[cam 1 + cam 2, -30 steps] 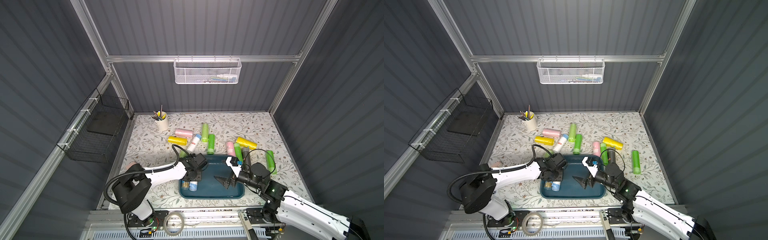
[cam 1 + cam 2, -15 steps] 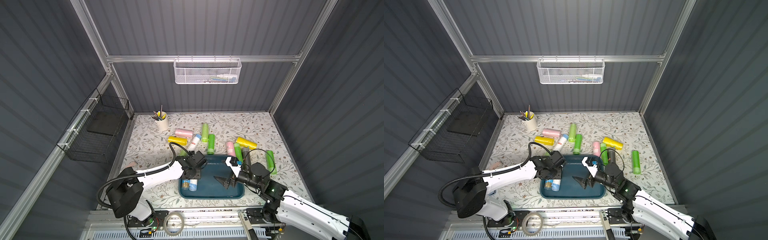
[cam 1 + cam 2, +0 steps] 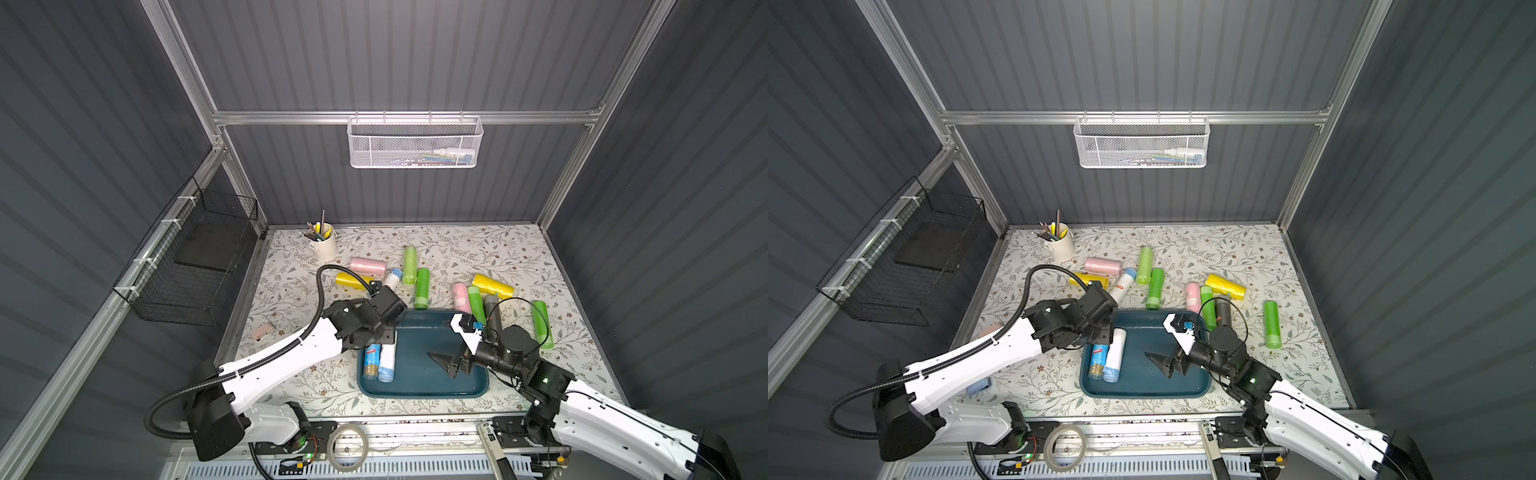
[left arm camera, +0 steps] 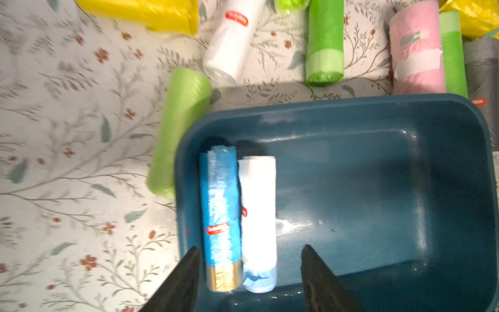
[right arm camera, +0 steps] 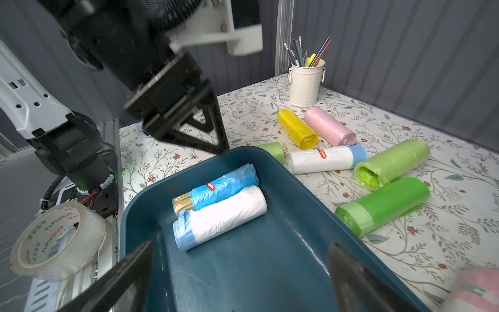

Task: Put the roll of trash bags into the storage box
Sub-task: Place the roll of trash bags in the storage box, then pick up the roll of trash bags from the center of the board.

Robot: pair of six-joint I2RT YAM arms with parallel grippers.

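The dark teal storage box (image 3: 419, 376) (image 3: 1142, 384) sits at the table's front middle. Inside it, by its left wall, a white roll of trash bags with a pale blue end (image 3: 387, 358) (image 4: 258, 205) (image 5: 229, 213) lies flat beside a blue roll with a gold end (image 3: 370, 361) (image 4: 220, 200). My left gripper (image 4: 249, 250) (image 3: 384, 332) hangs open just above those two rolls, holding nothing. Over the box's middle, my right gripper (image 5: 240, 247) (image 3: 442, 365) (image 3: 1159, 365) stands wide open and empty.
Several loose rolls, green (image 3: 422, 289), yellow (image 3: 492, 284), pink (image 3: 365, 265) and grey (image 3: 492, 305), lie behind the box. One green roll (image 4: 178, 129) rests against its left outer wall. A pencil cup (image 3: 324, 247), white mesh basket (image 3: 415, 143), black wire basket (image 3: 191, 257) and tape roll (image 3: 347, 446) surround the work area.
My left gripper has opened and drawn back upward, leaving the white roll lying next to the blue one in the box. My right arm has stayed still.
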